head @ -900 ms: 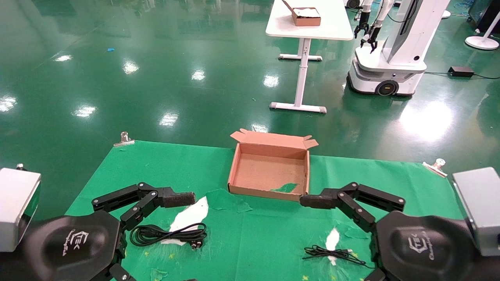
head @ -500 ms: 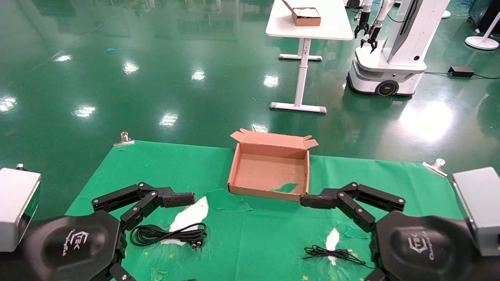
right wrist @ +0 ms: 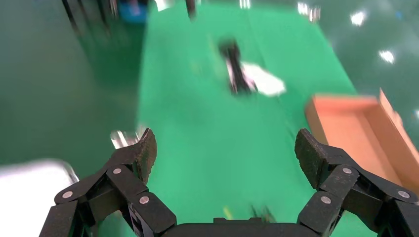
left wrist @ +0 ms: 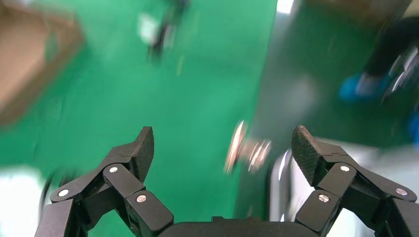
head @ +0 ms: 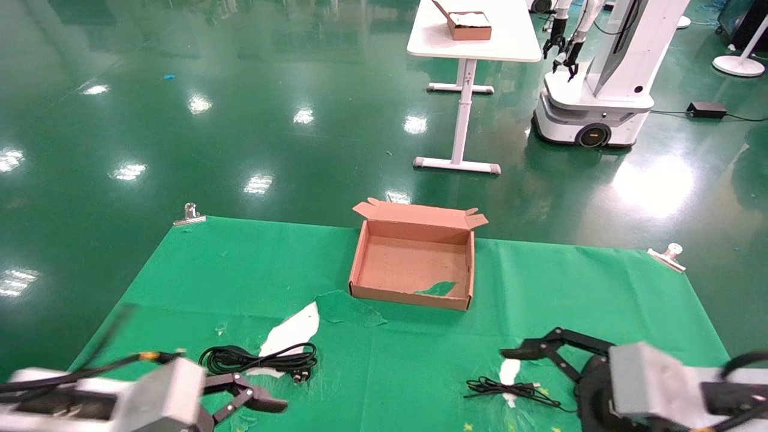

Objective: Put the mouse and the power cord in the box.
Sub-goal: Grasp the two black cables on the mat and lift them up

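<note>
The open brown box (head: 408, 296) stands mid-table with a green scrap on its floor; it also shows blurred in the right wrist view (right wrist: 356, 128). The coiled power cord (head: 258, 360) lies at front left, just beyond my left gripper (head: 264, 407), which is open and empty (left wrist: 223, 143). The mouse itself does not show; a thin black cable (head: 510, 390) lies at front right. My right gripper (head: 522, 360) hovers beside that cable, open and empty (right wrist: 225, 145).
The green cloth (head: 540, 288) is torn, with white patches (head: 294, 330) near the cord. Metal clips (head: 189, 214) (head: 667, 253) hold its far corners. Beyond on the floor stand a white table (head: 510, 48) with a smaller box (head: 471, 27) and another robot (head: 600, 78).
Both arms have dropped low and pulled back toward the table's front edge, away from the box. The box, the cord and the thin cable have not moved.
</note>
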Action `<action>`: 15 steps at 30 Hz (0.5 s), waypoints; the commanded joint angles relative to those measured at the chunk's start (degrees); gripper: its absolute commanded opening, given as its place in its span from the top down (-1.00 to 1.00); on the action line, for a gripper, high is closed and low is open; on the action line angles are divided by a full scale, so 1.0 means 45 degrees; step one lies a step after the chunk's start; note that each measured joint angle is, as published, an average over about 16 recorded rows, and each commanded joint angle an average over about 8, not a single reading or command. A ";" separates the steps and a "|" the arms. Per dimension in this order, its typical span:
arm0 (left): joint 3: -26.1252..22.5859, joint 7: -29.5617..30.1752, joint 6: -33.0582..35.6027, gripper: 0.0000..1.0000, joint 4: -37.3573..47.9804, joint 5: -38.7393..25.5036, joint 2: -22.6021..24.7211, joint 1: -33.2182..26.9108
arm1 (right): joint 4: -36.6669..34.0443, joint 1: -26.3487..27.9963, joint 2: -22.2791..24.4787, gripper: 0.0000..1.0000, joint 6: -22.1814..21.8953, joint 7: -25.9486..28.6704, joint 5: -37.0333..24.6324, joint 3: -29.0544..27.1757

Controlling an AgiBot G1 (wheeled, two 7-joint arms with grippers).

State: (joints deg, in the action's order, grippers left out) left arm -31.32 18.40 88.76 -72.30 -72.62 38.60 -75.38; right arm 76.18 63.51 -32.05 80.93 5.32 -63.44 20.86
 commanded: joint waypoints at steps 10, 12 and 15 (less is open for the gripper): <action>-0.2015 0.0088 0.0317 -1.00 0.1472 -0.3987 0.1664 -0.2457 | 0.0118 0.0567 -0.0122 -1.00 -0.0549 -0.0115 -0.2250 0.0560; -0.2019 0.0081 0.0320 -1.00 0.1505 -0.3976 0.1681 -0.2466 | 0.0109 0.0575 -0.0136 -1.00 -0.0553 -0.0116 -0.2229 0.0557; -0.1991 0.0071 0.0238 -1.00 0.1445 -0.3916 0.1662 -0.2401 | 0.0084 0.0572 -0.0152 -1.00 -0.0519 -0.0178 -0.2179 0.0561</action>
State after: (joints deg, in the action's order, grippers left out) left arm -41.05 18.53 88.63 -64.99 -92.48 47.24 -86.74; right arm 76.55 66.28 -32.81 78.65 4.44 -73.53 23.46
